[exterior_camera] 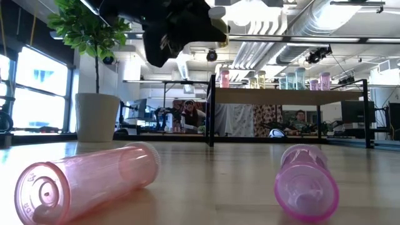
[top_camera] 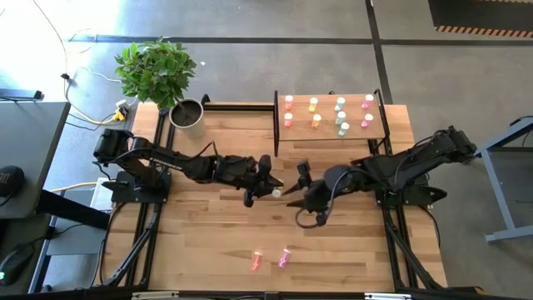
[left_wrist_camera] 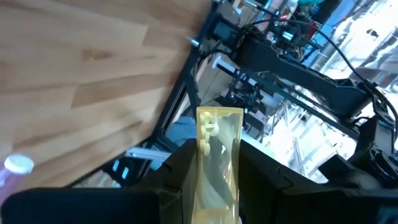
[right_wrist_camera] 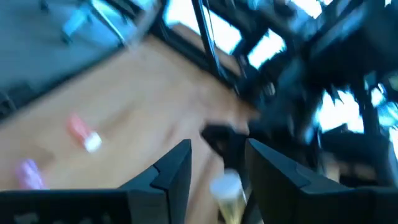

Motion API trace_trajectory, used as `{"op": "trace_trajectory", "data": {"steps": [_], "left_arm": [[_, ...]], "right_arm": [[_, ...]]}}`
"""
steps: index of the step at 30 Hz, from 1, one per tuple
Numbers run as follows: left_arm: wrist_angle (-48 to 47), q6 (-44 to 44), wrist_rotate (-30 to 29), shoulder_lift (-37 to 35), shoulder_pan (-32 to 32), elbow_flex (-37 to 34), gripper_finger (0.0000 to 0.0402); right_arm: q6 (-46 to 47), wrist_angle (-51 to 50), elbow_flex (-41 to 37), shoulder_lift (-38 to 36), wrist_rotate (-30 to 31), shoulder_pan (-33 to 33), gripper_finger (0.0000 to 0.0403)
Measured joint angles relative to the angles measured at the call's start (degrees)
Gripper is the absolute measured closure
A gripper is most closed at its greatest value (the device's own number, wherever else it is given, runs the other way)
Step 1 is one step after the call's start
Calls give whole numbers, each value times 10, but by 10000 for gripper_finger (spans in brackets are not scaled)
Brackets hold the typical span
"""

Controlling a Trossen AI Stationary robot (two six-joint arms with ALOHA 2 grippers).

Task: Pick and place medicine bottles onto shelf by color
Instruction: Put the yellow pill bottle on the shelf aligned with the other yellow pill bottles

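My left gripper (top_camera: 268,182) hovers over the table's middle, shut on a yellow medicine bottle (left_wrist_camera: 219,143). My right gripper (top_camera: 298,187) faces it from the right, open. In the right wrist view the bottle (right_wrist_camera: 227,194) shows low between the right fingers (right_wrist_camera: 177,168), nearer one of them. A red-pink bottle (top_camera: 256,261) and a magenta bottle (top_camera: 284,257) lie on their sides near the table's front edge. The shelf (top_camera: 329,133) at the far right carries several bottles standing in colour columns: red-pink (top_camera: 288,112), yellow (top_camera: 315,112), pale green (top_camera: 341,117), magenta (top_camera: 367,112). My left gripper pinches the yellow bottle's body (left_wrist_camera: 217,171) between its two fingers, which lie along the bottle. The fingers come nearly level from the table's left, slanting slightly down. The bottle's far end (left_wrist_camera: 220,116), with pills inside, sticks out past the fingertips, clear of the table. I cannot tell whether my right gripper touches the bottle.
A grey pot (top_camera: 187,117) with a green plant stands at the far left of the table. Black frame rails (top_camera: 150,225) run along both sides. Bare wood lies between the grippers and the two lying bottles (exterior_camera: 87,181), (exterior_camera: 306,184).
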Motion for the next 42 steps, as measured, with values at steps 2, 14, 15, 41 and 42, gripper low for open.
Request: {"op": "trace_trajectory", "data": {"steps": [2,14,15,41,42], "left_arm": [[-1,-12,9,0,-6,0,317],[-29,-16,19,3,-16,0,317],[-31,-17,20,3,-16,0,317],[-46,-27,28,3,-22,0,317],[-44,-28,28,3,-24,0,317]], "right_arm": [[-17,26,0,6,-17,0,261],[-26,18,-1,70,-10,1,253],[-26,17,-1,76,-7,3,248],[-102,47,-1,121,71,7,210],[-102,47,-1,121,71,5,210]]}}
